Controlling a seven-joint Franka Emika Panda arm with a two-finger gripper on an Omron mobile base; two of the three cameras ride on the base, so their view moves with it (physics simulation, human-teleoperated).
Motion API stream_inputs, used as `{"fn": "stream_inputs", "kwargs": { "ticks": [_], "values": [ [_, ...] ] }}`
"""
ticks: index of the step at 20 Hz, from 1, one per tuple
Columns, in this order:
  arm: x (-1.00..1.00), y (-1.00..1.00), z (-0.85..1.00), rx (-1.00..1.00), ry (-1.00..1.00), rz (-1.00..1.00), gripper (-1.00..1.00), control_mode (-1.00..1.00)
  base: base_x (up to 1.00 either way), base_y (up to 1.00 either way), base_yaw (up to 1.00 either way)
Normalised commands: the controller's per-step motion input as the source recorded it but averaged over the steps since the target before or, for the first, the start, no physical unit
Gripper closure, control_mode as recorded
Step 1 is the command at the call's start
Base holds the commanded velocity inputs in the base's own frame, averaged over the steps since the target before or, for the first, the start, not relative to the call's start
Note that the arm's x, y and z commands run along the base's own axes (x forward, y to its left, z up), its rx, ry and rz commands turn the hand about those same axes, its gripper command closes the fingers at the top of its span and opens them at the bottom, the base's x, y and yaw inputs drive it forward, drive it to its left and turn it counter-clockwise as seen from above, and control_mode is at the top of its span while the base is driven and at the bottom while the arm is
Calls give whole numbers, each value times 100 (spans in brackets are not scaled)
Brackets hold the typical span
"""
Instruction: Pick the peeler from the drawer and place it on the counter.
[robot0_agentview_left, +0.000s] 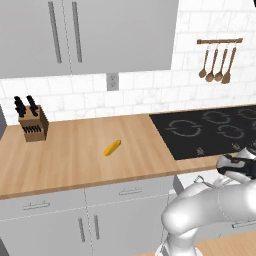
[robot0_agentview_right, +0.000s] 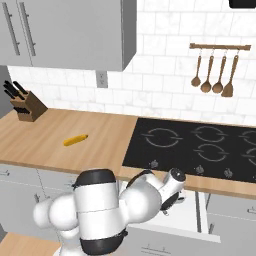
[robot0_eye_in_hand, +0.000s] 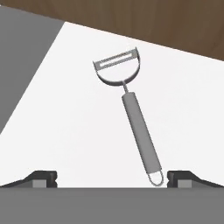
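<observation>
Between the two dark fingertips at the bottom of the hand view, the gripper (robot0_eye_in_hand: 112, 178) stands spread wide and grasps nothing. The peeler (robot0_eye_in_hand: 131, 114) lies flat on the pale floor of the drawer (robot0_eye_in_hand: 52, 131), just ahead of the gripper and toward its right-hand fingertip in that view: the small loop at the end of its handle sits just beside that fingertip (robot0_eye_in_hand: 183, 178), apart from it, while the handle runs up and leftward to the curved head with its slotted blade. Nothing lies between the fingertips and the tool. A grey drawer wall shows along the upper left of the hand view, and a dark brown band crosses its top beyond the drawer.

From the right base view the drawer (robot0_agentview_right: 192, 212) stands pulled out below the front edge of the counter (robot0_agentview_right: 50, 132), under the cooktop (robot0_agentview_right: 200, 147), with the arm's wrist bent down over it; the robot's own white body hides much of the drawer's left part. In the left base view the wrist reaches down past the counter (robot0_agentview_left: 75, 155) front edge at the far right.

Farther back, a stubby yellow oblong object (robot0_agentview_left: 112, 148) lies on the counter near its middle, well apart from the drawer. A knife block (robot0_agentview_left: 33, 123) stands near the counter's back left corner. The black cooktop (robot0_agentview_left: 210, 127) takes up the right end. On the tiled wall above it, four wooden utensils (robot0_agentview_right: 212, 75) hang from a rail, and grey upper cabinets (robot0_agentview_left: 65, 35) hang over the left side.
</observation>
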Motion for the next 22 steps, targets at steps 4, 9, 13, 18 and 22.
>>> {"fn": "stream_inputs", "kwargs": {
  "ticks": [4, 9, 13, 18, 22],
  "values": [
    [6, -20, -17, 1, 2, 0, -100, -100, 0, 0, 0],
    [0, -8, -30, 0, 2, 0, -100, -100, 0, 0, 0],
    [1, 0, -25, 0, 0, 0, -100, -100, 0, 0, 0],
    [0, 0, -23, 0, 0, 0, -100, -100, 0, 0, 0],
    [0, 0, -19, 0, -2, 0, -100, -100, 0, 0, 0]
  ]
}}
